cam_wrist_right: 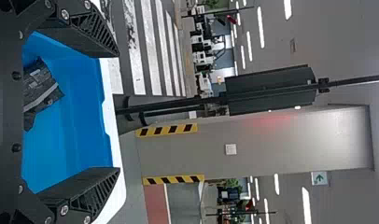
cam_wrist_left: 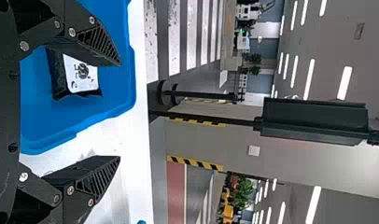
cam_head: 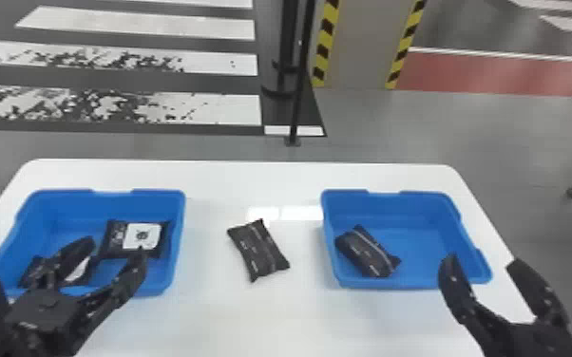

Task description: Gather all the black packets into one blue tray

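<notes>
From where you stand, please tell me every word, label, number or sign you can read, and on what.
No word or number is readable.
Middle packet, packet in the right tray: pale print, too small.
Farther packet in the left tray: white label with dark emblem, print too small.
Nearer packet: partly hidden, unreadable.
Sign: a green arrow.

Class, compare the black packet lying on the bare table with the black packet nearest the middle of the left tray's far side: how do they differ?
The table packet lies on the white table; the tray packet lies inside the left blue tray. The table packet shows a dark, thinly striped face, the tray packet a white patch. Both are black and unheld.
</notes>
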